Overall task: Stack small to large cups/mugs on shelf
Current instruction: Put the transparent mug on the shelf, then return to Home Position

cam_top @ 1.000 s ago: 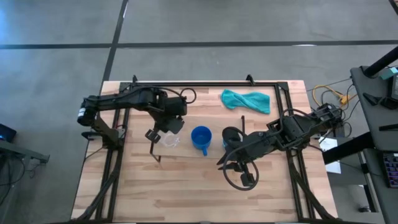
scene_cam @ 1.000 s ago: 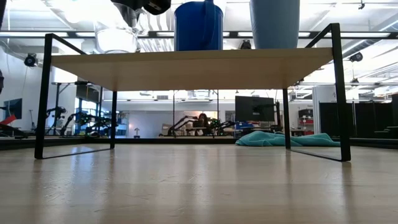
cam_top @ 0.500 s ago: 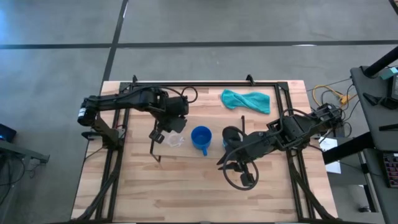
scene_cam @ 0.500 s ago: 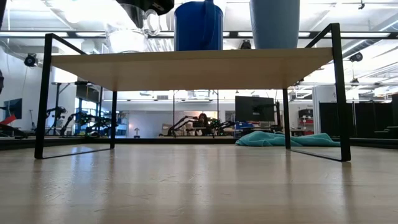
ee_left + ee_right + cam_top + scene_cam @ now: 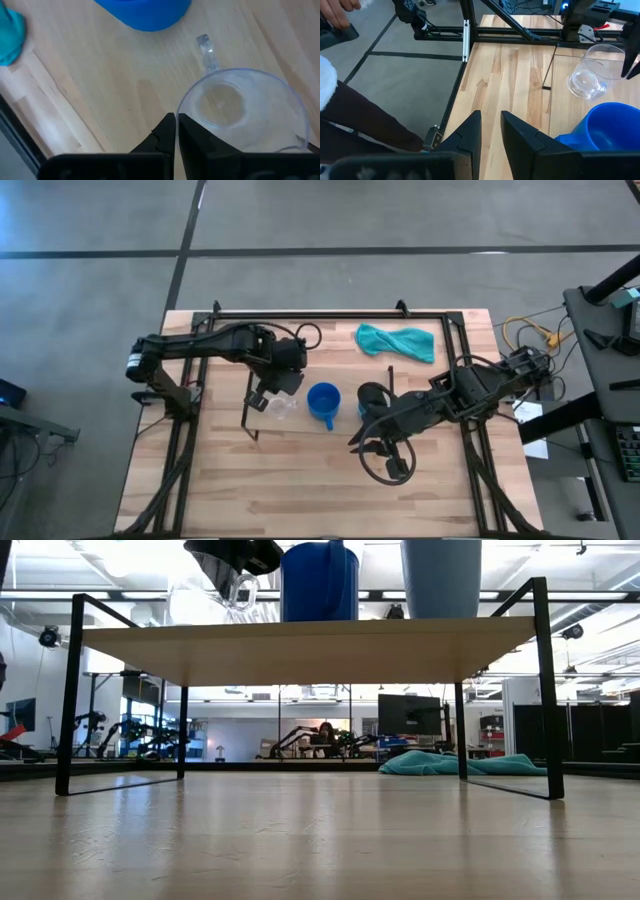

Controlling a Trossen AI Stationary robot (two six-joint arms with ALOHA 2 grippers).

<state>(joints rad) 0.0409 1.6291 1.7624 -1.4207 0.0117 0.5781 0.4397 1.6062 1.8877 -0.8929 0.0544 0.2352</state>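
Observation:
The shelf is a light-wood board on black wire legs and carries all three vessels. The clear glass mug stands at its left end, its handle pointing toward the dark blue mug in the middle. The light blue cup stands at the right end. My left gripper is shut at the glass mug's rim. My right gripper is open and hovers near the shelf's right end, touching nothing. My left gripper pinches the glass mug's rim a little way round from the handle, seemingly with one finger inside and one outside. The fingers come from above, slanting down. The mug's base is down at the shelf top.
A teal cloth lies on the table behind the shelf, toward the far right. A large black metal frame borders the table. In the right wrist view a person's dark trousers show beyond the table's edge.
My left gripper has moved a little toward the dark blue mug and the far edge, and the glass mug has shifted with it along the shelf toward the dark blue mug. In the low view its handle has come into sight on that side.

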